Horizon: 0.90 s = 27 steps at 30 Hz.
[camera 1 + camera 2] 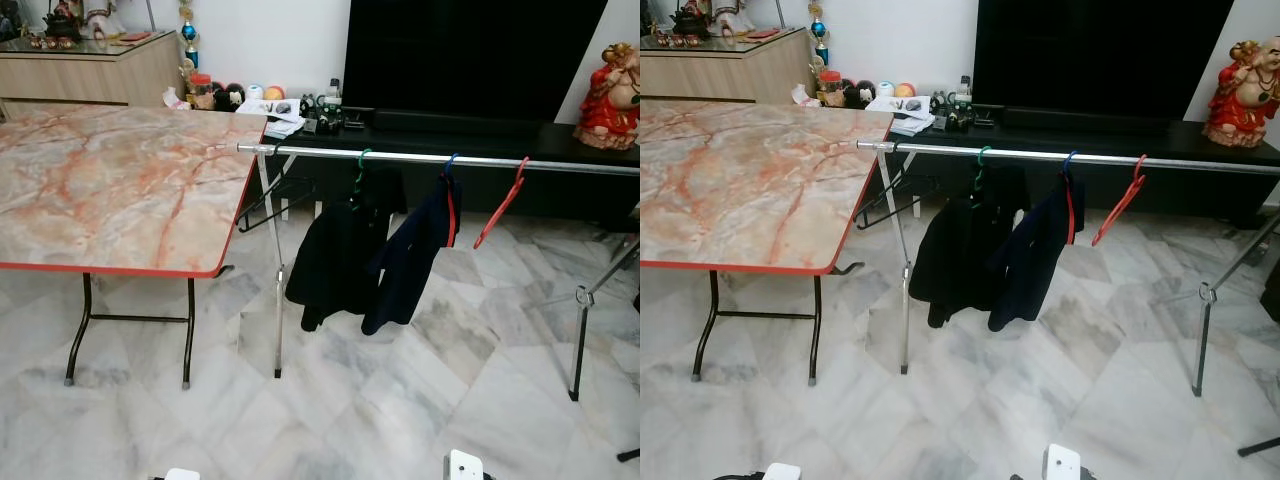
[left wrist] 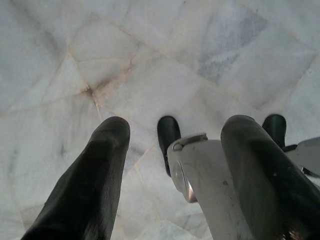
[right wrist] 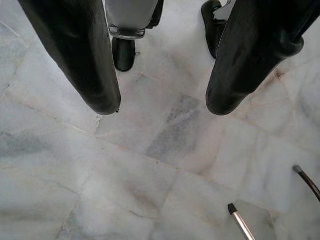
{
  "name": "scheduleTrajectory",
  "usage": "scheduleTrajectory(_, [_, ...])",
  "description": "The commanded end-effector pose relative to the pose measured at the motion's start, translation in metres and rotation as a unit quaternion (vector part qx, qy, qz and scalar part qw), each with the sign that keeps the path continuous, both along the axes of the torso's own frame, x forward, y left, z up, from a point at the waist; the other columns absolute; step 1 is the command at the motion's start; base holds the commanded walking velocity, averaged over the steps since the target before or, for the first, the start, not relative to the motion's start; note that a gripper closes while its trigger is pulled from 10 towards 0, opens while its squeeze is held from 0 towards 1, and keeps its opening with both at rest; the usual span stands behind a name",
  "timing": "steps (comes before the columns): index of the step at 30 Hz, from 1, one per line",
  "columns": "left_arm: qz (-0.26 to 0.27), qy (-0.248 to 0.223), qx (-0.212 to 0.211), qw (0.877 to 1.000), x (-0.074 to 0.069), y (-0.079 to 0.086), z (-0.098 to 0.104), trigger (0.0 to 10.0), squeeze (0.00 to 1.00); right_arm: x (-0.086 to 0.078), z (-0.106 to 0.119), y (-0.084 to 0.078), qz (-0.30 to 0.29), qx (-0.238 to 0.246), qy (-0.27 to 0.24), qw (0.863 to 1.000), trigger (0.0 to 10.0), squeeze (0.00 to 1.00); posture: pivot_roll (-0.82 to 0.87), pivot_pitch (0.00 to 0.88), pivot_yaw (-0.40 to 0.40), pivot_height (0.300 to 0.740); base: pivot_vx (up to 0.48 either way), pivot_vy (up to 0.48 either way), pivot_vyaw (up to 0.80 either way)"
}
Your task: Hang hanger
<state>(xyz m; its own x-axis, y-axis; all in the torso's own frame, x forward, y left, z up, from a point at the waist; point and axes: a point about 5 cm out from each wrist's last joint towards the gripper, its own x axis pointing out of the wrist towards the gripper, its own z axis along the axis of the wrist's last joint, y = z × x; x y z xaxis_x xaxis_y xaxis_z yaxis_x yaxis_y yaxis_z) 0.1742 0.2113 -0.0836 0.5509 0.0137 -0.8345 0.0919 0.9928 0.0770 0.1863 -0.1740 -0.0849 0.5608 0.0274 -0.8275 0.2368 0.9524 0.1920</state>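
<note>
A silver clothes rail [image 1: 400, 157] runs across the room in front of me. On it a green hanger [image 1: 358, 172] carries a black garment [image 1: 330, 255]. A blue hanger [image 1: 449, 165] carries a navy garment [image 1: 410, 255], and an empty red hanger [image 1: 500, 205] hangs tilted further right. A black hanger [image 1: 270, 203] dangles by the rail's left end, beside the table corner. Both arms hang down over the marble floor. The left gripper [image 2: 175, 125] is open with nothing between its fingers. The right gripper [image 3: 164, 107] is open too, and holds nothing.
A marble-patterned folding table [image 1: 100, 180] with a red edge stands on the left. Behind the rail are a black TV cabinet [image 1: 560, 140], a red figurine [image 1: 612, 85] and a wooden sideboard [image 1: 90, 70]. The rail's right leg [image 1: 580, 340] slants to the floor.
</note>
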Motion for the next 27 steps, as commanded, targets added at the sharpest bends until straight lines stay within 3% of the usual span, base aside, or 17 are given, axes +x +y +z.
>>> scheduleTrajectory(1, [-0.005, 0.002, -0.002, 1.0, -0.001, -0.001, -0.001, 10.0, 0.0, -0.002, -0.001, -0.002, -0.004, 0.0, 0.002, 1.0, 10.0, 0.0, 0.14, 0.0, -0.052, 0.74, 0.356, 0.0, 0.0])
scheduleTrajectory(13, [-0.001, -0.005, -0.001, 1.0, 0.005, 0.0, 0.002, 10.0, 0.0, 0.004, 0.002, -0.002, -0.013, -0.002, -0.012, 1.0, 10.0, 0.0, 0.14, 0.0, -0.054, 0.74, 0.363, 0.0, 0.0])
scheduleTrajectory(17, [-0.001, 0.009, -0.002, 1.0, -0.004, -0.001, -0.002, 10.0, 0.0, -0.004, 0.0, -0.011, -0.015, -0.003, -0.012, 1.0, 10.0, 0.0, 0.15, 0.0, -0.06, 0.74, 0.368, 0.0, 0.0])
scheduleTrajectory(24, [0.001, 0.011, -0.007, 1.0, -0.006, -0.004, -0.003, 10.0, 0.0, -0.015, -0.004, -0.019, -0.013, -0.012, 0.003, 1.0, 10.0, 0.0, 0.15, 0.0, -0.066, 0.74, 0.368, 0.0, 0.0])
scheduleTrajectory(27, [0.0, 0.012, -0.008, 1.0, -0.007, -0.005, -0.004, 10.0, 0.0, -0.02, -0.005, -0.03, -0.016, -0.018, 0.006, 1.0, 10.0, 0.0, 0.15, 0.0, -0.068, 0.74, 0.368, 0.0, 0.0])
